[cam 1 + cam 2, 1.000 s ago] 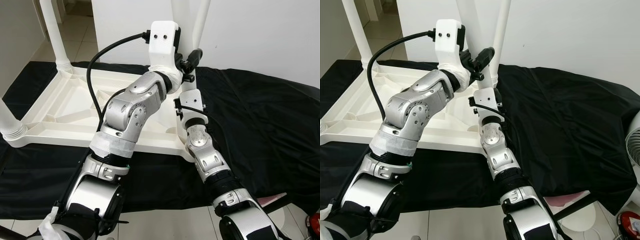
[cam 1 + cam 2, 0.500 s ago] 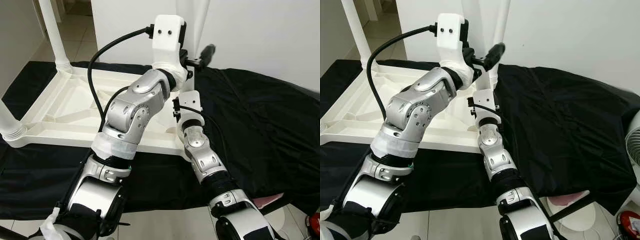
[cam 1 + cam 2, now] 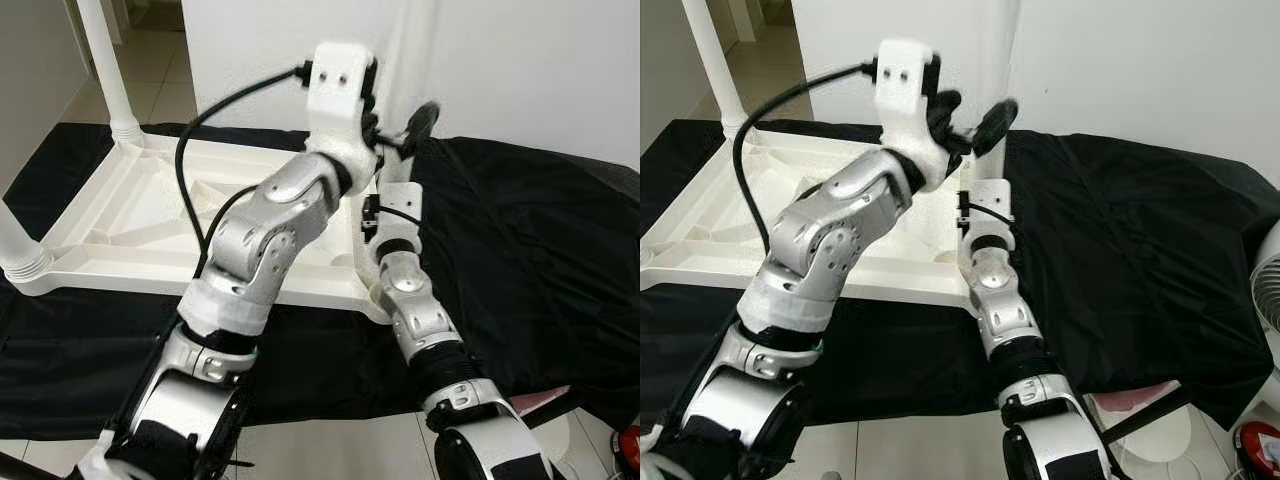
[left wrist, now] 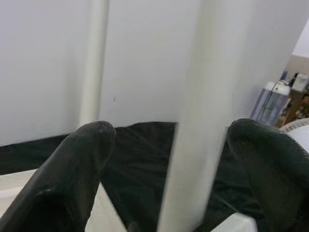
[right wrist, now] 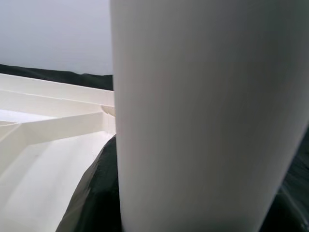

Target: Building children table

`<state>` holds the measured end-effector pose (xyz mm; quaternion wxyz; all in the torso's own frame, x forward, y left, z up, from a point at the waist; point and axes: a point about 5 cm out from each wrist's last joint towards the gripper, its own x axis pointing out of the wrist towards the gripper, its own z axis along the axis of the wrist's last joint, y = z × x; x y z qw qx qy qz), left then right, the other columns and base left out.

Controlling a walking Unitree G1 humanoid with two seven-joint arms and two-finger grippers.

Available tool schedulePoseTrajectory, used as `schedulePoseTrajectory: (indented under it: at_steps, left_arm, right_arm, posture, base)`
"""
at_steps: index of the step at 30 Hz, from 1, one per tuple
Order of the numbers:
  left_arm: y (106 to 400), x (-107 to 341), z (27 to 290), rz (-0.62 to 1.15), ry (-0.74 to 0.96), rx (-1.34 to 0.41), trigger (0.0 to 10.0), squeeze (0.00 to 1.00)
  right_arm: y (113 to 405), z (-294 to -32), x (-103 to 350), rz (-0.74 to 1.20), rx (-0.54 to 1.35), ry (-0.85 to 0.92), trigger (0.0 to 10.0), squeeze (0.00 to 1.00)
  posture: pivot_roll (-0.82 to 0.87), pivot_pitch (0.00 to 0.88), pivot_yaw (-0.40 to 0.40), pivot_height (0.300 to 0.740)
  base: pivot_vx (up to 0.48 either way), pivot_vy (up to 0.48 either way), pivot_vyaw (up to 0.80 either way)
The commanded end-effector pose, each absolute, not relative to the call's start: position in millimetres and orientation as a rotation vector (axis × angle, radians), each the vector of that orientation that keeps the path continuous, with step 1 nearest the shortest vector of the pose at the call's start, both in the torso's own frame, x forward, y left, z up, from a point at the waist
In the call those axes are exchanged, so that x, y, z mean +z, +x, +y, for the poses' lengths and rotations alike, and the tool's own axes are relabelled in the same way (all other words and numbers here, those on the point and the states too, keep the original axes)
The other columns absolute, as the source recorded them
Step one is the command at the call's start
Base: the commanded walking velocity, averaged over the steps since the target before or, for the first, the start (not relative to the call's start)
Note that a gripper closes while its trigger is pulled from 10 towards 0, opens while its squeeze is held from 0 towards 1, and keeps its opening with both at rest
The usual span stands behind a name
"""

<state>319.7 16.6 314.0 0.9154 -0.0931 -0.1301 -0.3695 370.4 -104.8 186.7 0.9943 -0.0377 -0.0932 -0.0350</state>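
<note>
The white table top (image 3: 130,220) lies upside down on a black cloth (image 3: 520,240), with white legs standing up from its corners. At the near right corner a leg (image 3: 1012,60) rises in front of the white wall. My left gripper (image 4: 169,159) is raised beside that leg and open; its two black fingers (image 4: 77,169) stand on either side of the leg (image 4: 193,135), with a gap on one side. My right gripper (image 5: 198,208) sits low at the base of the same leg (image 5: 203,96), shut on it, just above the corner socket.
Other legs stand at the far left corner (image 3: 110,70) and the near left corner (image 3: 20,240). The white wall is close behind the table. A fan (image 3: 1265,290) and a red object (image 3: 1260,445) sit at the right edge, and pale tile floor lies in front.
My left wrist has barely moved, and its fingers now stand wider apart. The right forearm has shifted slightly right at the leg's base.
</note>
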Motion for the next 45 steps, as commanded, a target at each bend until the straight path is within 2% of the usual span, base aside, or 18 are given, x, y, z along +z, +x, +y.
schedulePoseTrajectory:
  at_steps: [1,6,12,16,26,29,31,40,42,45]
  left_arm:
    - [313.9,314.2,14.1,-0.29,-0.164,-0.883,10.0,0.0]
    - [322.9,295.3,37.3,-0.249,-0.14,-0.786,10.0,0.0]
    - [325.1,285.6,45.3,-0.228,-0.128,-0.757,10.0,0.0]
    - [325.2,252.1,57.1,-0.155,-0.07,-0.706,10.0,0.0]
    - [320.5,218.5,67.1,-0.097,0.013,-0.67,10.0,0.0]
    - [318.5,212.4,68.0,-0.086,0.03,-0.675,10.0,0.0]
    - [309.1,201.2,67.7,-0.129,0.139,-0.707,10.0,0.0]
    - [298.1,185.1,63.2,-0.118,0.201,-0.79,10.0,0.0]
    - [287.5,174.4,60.6,-0.102,0.23,-0.867,10.0,0.0]
    - [283.4,170.7,59.7,-0.094,0.24,-0.893,10.0,0.0]
  right_arm:
    - [371.9,-108.3,188.2,-0.186,-0.078,-0.065,10.0,0.0]
    - [371.3,-116.7,187.7,-0.189,-0.085,-0.079,10.0,0.0]
    - [370.3,-118.3,187.7,-0.193,-0.08,-0.076,10.0,0.0]
    - [365.9,-120.4,187.9,-0.22,-0.046,-0.067,10.0,0.0]
    - [359.2,-129.7,178.7,-0.196,-0.023,-0.042,10.0,0.0]
    - [357.2,-131.9,176.7,-0.193,-0.014,-0.027,10.0,0.0]
    - [349.3,-134.1,171.3,-0.186,0.05,0.023,10.0,0.0]
    - [341.6,-132.9,168.8,-0.204,0.109,0.037,10.0,0.0]
    - [337.2,-129.4,167.5,-0.208,0.165,0.052,10.0,0.0]
    - [335.6,-127.9,167.2,-0.21,0.186,0.058,10.0,0.0]
  posture:
    - [0.09,0.026,-0.052,0.74]
    - [0.1,0.02,-0.059,0.74]
    - [0.1,0.02,-0.059,0.74]
    - [0.09,0.016,-0.065,0.74]
    - [0.09,0.017,-0.067,0.74]
    - [0.09,0.017,-0.067,0.74]
    - [0.09,0.02,-0.064,0.74]
    - [0.08,0.029,-0.06,0.74]
    - [0.08,0.034,-0.057,0.74]
    - [0.08,0.034,-0.057,0.74]
  base:
    - [0.0,0.0,0.0]
    - [0.0,0.0,0.0]
    - [0.0,0.0,0.0]
    - [0.0,0.0,0.0]
    - [0.0,0.0,0.0]
    - [0.0,0.0,0.0]
    - [0.0,0.0,0.0]
    - [0.0,0.0,0.0]
    - [0.0,0.0,0.0]
    - [0.0,0.0,0.0]
